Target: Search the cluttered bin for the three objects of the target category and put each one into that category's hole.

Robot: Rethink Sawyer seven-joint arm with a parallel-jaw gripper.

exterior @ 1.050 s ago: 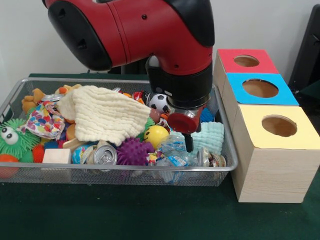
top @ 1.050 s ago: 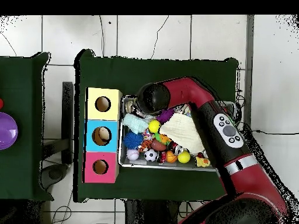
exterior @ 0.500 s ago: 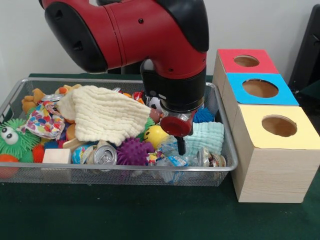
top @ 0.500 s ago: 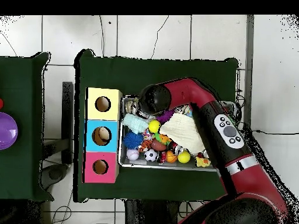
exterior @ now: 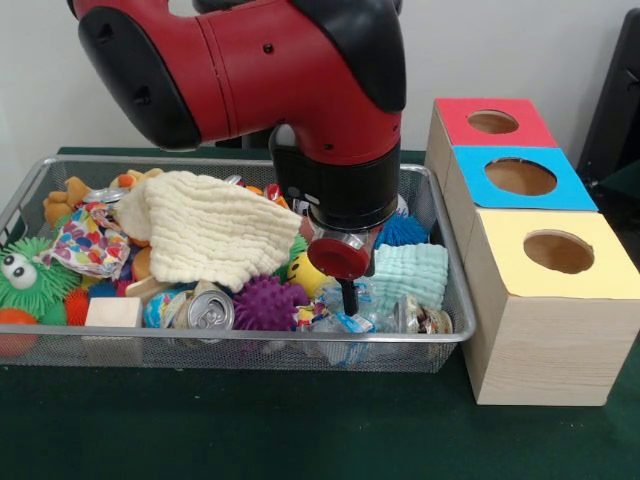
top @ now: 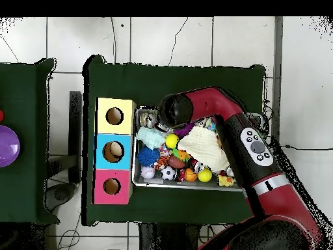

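My gripper hangs under the red and black arm head, low over the right half of the wire bin. Its dark tip sits just above a crumpled clear plastic bottle, between a purple spiky ball and a mint cloth. A yellow smiley ball shows partly behind it. The gripper is open and holds nothing. Three boxes with round holes stand right of the bin: red, blue, yellow. In the overhead view the arm's wrist covers the gripper.
The bin also holds a cream cloth, a drink can, a blue spiky ball, a wood block, a green spiky toy and a patterned cloth. A purple bowl lies on the side table.
The arm has slid toward the picture's left in the front view and slightly lower. The soccer ball is now hidden behind it and the blue spiky ball is uncovered.
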